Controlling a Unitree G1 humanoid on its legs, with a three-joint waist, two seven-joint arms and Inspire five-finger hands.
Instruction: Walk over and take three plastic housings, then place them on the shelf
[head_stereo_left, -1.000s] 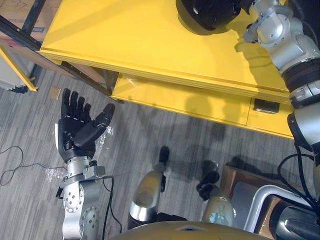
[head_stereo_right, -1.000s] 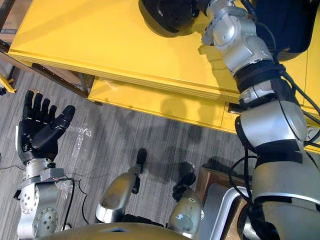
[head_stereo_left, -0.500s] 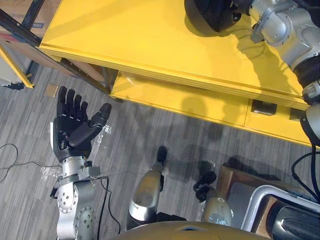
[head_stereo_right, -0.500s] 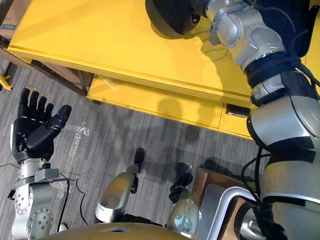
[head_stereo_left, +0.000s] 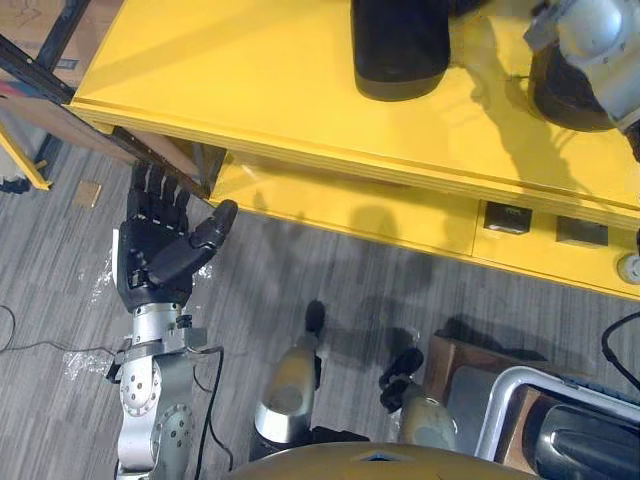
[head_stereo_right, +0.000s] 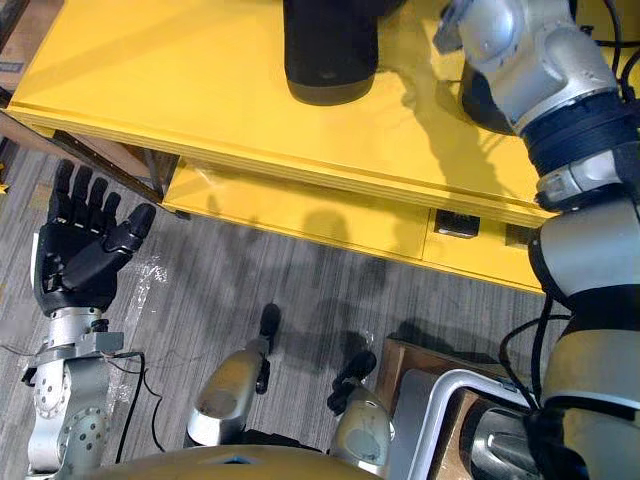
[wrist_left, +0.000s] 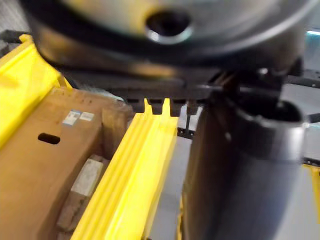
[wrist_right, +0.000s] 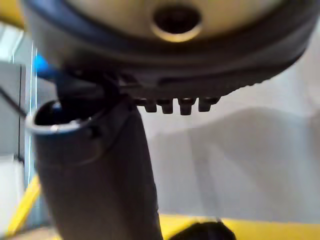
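Your left hand (head_stereo_left: 155, 255) hangs over the floor just off the corner of the bench (head_stereo_left: 250, 60), fingers straight and spread, holding nothing. A black housing (head_stereo_left: 400, 50) stands in the open on the bench; a second housing (head_stereo_left: 560, 100) sits partly behind your right arm. Your right hand (wrist_right: 100, 165) is above the yellow top, fingers straight and empty. A cardboard box (wrist_left: 45, 150) lies past the left hand.

Housing (head_stereo_left: 400, 50) on shelf (head_stereo_left: 230, 80)
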